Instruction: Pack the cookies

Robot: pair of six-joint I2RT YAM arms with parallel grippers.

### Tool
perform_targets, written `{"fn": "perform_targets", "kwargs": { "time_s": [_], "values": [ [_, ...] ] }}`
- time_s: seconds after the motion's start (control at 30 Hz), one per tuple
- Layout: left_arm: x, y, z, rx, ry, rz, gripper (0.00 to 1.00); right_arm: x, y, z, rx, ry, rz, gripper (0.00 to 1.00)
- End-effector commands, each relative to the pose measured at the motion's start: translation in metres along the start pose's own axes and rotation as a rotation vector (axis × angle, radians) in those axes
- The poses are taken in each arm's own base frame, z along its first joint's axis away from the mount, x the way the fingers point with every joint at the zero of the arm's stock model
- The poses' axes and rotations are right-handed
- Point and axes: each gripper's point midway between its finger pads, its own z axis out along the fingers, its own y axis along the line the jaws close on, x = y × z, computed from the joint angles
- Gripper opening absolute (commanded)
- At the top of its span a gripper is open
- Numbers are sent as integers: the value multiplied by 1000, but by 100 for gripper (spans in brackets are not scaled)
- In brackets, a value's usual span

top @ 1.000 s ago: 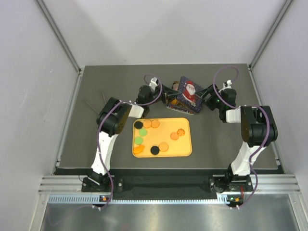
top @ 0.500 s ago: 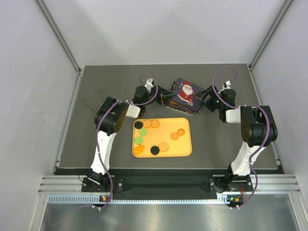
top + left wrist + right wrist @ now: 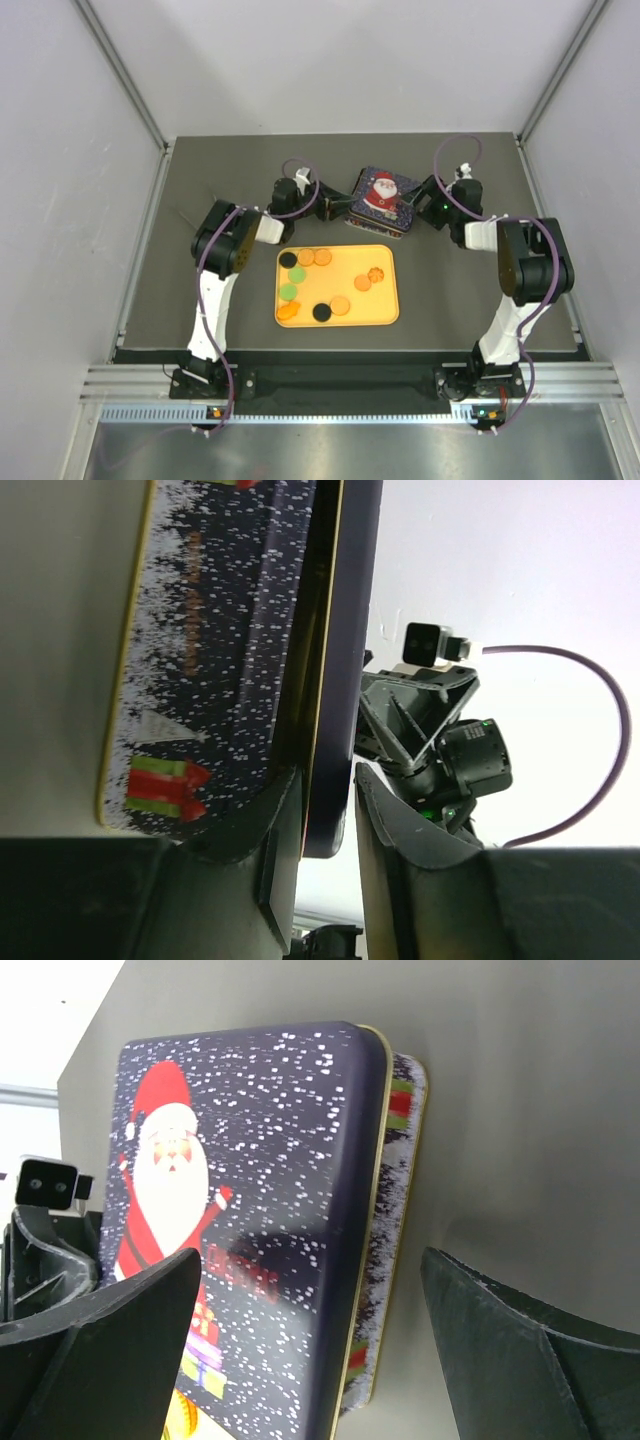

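Several cookies [image 3: 340, 305], orange, green and black discs, lie on an orange tray [image 3: 390, 300]. Behind it sits a dark blue Christmas tin [image 3: 210, 650] with its Santa lid [image 3: 383, 192] resting on top, slightly ajar. My left gripper [image 3: 335, 208] is at the tin's left side. In the left wrist view the left gripper [image 3: 325, 830] straddles the lid's rim [image 3: 345, 630] with a thin gap beside it, narrowly open. My right gripper [image 3: 412, 205] is at the tin's right side. Its wrist view shows the right gripper [image 3: 310, 1260] wide open around the lid [image 3: 250, 1180] and box corner [image 3: 395, 1210], touching neither.
The tin and tray stand on a dark grey mat [image 3: 200, 300]. White enclosure walls rise at the back and on both sides. The two arms reach inward toward each other across the back of the mat.
The lid has come down from a tilt to lie nearly flat on the tin. The left gripper shifted slightly left. The left jaws have loosened a little.
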Motion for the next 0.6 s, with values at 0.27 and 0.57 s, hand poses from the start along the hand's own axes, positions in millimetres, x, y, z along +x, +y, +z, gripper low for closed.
{"fn": "perform_targets", "kwargs": {
  "time_s": [0.27, 0.57],
  "values": [
    [-10, -13, -10, 9, 11, 72, 35, -16, 24, 7, 2, -16, -89, 91],
    [-15, -14, -20, -4, 11, 72, 36, -15, 24, 11, 52, 1, -129, 90]
  ]
}}
